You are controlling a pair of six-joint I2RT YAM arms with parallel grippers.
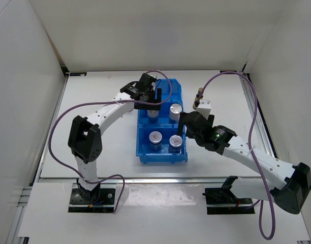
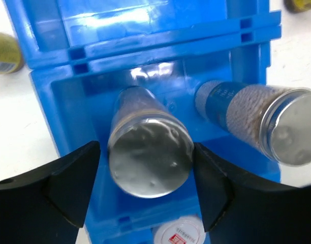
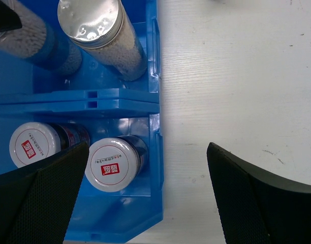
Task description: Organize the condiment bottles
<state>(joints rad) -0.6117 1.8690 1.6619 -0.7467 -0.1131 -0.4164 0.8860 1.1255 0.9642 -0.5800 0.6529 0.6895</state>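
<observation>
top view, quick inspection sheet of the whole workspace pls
surface: white table
job's things: two silver-topped cylinders in the middle compartment of the blue bin; two red-marked jars in the near one; two amber bottles on the table outside it, one each side, cut off in the left wrist view
clutter: nothing seen
grippers: left gripper open, fingers either side of one cylinder; right gripper open, empty, over the bin's right wall
cables: purple cables loop from both arms
surroundings: white walls

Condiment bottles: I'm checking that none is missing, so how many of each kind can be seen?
Silver-topped cylinders: 2
Short red-marked jars: 2
Amber bottles, only partly in view: 2
Total: 6
</observation>
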